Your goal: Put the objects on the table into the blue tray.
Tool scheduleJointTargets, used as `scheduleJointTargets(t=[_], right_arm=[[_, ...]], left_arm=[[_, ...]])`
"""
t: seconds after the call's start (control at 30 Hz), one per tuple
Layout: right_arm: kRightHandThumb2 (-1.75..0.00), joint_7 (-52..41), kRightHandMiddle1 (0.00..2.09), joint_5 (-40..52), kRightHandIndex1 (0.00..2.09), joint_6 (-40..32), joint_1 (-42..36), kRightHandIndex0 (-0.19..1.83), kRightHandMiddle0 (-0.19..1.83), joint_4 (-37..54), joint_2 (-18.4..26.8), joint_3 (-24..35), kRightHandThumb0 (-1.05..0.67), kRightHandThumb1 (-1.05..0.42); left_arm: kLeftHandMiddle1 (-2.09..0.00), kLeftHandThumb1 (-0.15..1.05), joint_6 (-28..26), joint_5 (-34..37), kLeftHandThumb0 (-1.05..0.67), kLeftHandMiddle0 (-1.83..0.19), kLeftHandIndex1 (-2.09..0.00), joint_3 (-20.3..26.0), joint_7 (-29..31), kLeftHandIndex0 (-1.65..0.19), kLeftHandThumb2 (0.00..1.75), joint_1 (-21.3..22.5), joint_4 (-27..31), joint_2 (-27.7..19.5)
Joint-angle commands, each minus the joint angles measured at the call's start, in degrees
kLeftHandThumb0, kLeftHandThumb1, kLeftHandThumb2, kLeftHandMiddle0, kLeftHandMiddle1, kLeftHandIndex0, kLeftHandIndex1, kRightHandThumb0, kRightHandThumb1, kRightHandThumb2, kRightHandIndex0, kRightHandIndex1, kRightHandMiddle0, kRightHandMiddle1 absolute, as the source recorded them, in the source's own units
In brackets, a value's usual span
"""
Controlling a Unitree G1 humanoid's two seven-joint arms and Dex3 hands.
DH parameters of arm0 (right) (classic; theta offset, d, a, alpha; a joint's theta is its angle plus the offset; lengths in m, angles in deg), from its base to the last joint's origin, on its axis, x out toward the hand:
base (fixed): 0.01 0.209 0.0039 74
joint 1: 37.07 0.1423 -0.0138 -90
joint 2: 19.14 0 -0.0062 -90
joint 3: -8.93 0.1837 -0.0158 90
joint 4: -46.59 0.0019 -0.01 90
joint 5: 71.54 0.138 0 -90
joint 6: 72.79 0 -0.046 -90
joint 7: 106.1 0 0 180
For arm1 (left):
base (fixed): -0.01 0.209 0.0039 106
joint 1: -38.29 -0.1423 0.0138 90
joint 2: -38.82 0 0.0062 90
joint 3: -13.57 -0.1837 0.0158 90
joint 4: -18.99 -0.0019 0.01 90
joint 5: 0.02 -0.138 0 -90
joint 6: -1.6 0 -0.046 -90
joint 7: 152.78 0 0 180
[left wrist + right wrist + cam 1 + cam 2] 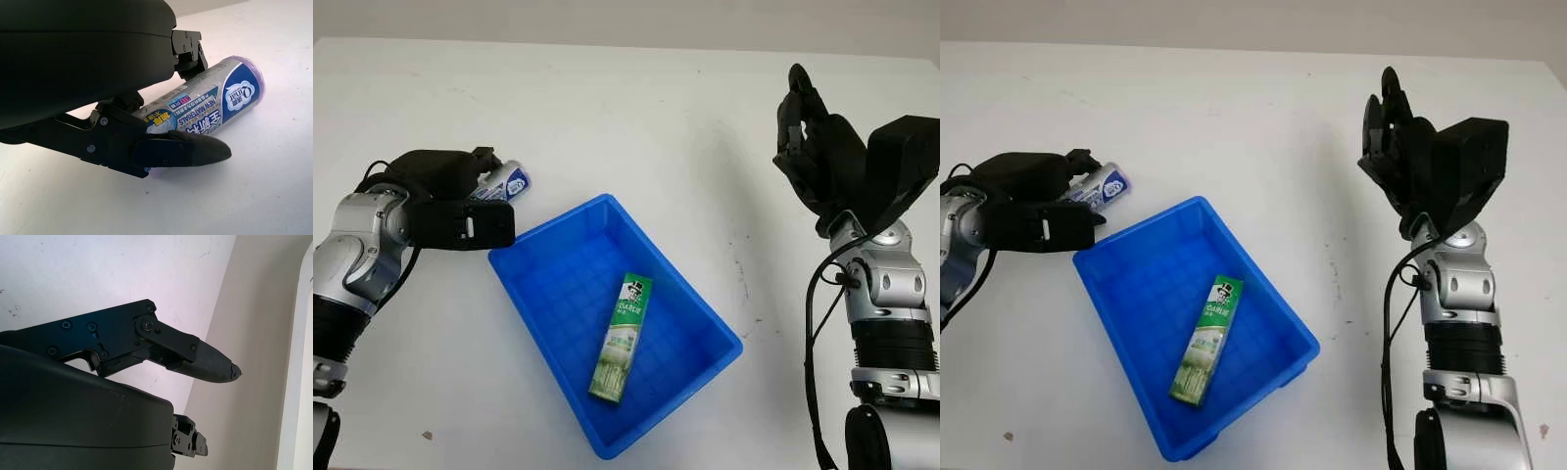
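The left hand (460, 191) reaches in from the table's left side, just beside the far-left corner of the blue tray (533, 294). Its fingers (181, 149) are curled around 1 purple roll of bags (215, 105), which lies on its side on the white table (636, 117) with its capped end poking out toward the tray. The right hand (813, 147) is held level, pointing forward over the table's right side, well apart from the tray, open and holding nothing. Inside the tray lies 1 green toothpaste box (623, 338), flat on the floor.
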Motion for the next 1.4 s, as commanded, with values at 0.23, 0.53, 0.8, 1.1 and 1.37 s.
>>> scheduleJointTargets(t=[0.23, 0.53, 0.8, 1.1, 1.37], right_arm=[[-0.80, -1.22, 0.00, 0.26, 0.00, 0.62, 0.95, -0.19, -0.19, -0.59, 0.36, 0.33, -0.68, -1.05], [-0.80, -1.25, 0.00, 0.20, 0.00, 0.69, 0.83, -0.19, -0.19, -0.82, 0.07, 0.31, -0.66, -1.05], [-0.81, -1.68, 0.00, 0.54, 0.00, 0.82, 0.67, -0.19, -0.19, -0.91, -0.15, 0.21, -0.65, -1.05], [-0.79, -1.73, 0.00, 0.56, 0.00, 0.65, 0.26, -0.19, -0.19, -0.45, -0.73, 0.25, -0.66, -1.05], [-0.78, -1.06, 0.00, 0.24, 0.00, 1.14, 0.56, -0.19, -0.19, -0.89, -1.20, 0.06, -0.66, -1.05]], left_arm=[[-2.09, 1.05, -0.08, 0.61, -0.43, -0.88, -2.09, 1.68, -1.92, -0.16, 0.49, 2.08, -1.16, 0.56], [-2.09, 1.05, 1.34, 1.49, -0.45, -0.64, -2.09, 4.41, -4.21, -0.15, 0.50, 11.54, -3.33, -0.78], [-2.09, 1.05, -0.08, 12.93, -0.41, -0.94, -2.09, 12.66, -0.86, -0.64, 0.46, 21.10, -0.29, 0.58], [-2.09, 1.05, -7.87, 24.32, -0.42, -1.06, -2.09, 13.90, 16.15, -0.84, 0.45, 20.62, 15.34, 0.06], [-2.09, 1.05, -20.89, 34.08, -0.40, -0.81, -2.09, 12.96, 30.58, -0.51, 0.49, 8.66, 34.03, -0.52]])
